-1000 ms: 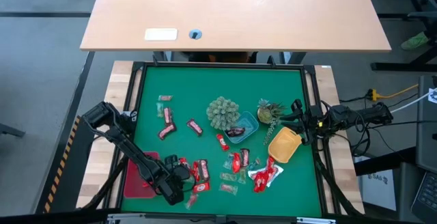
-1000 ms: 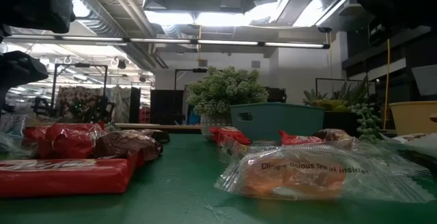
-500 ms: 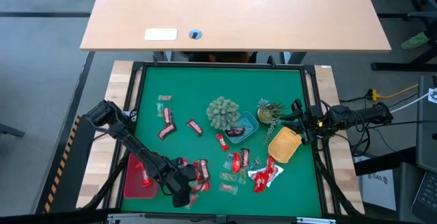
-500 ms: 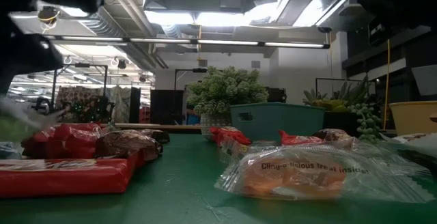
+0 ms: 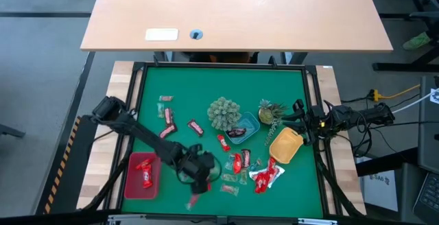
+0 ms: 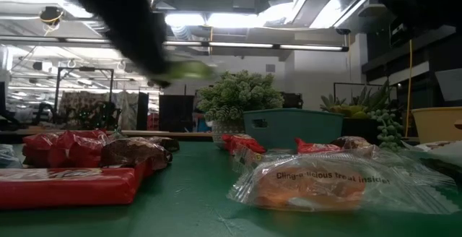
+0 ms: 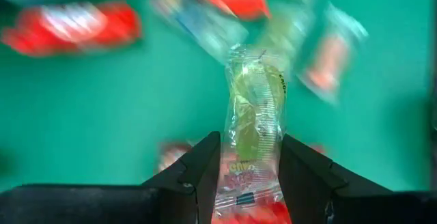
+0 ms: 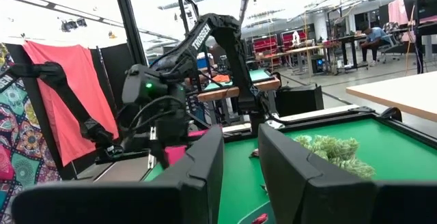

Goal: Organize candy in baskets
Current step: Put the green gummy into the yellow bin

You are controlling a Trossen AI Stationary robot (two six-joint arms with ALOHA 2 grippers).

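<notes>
My left pincer (image 5: pixel 199 177) is clamped on a clear-wrapped greenish candy (image 7: pixel 251 132), its fingers pressing both long edges so the wrapper's long axis runs straight out ahead of the pincer. I am carrying it above the green table (image 5: pixel 288 81), near the front edge and a little left of centre. What matters for the drop is direction: the red basket (image 5: pixel 141 177) lies to the left of the pincer, with two red candies already in it, while the pale blue basket (image 5: pixel 241 128) and the yellow basket (image 5: pixel 285 145) sit to the right and farther back. Which basket suits this sweet I can only guess; I judge the left arm nearer all of the loose pile. My right pincer (image 8: pixel 240 176) waits at the right edge of the table, fingers apart and holding nothing. I count three baskets and two green spiky ornaments (image 5: pixel 223 112). Loose red candies number roughly ten: a cluster (image 5: pixel 241 162) right of the pincer and a few at mid-left (image 5: pixel 167 119); the small clear ones overlap too much for me to count.
</notes>
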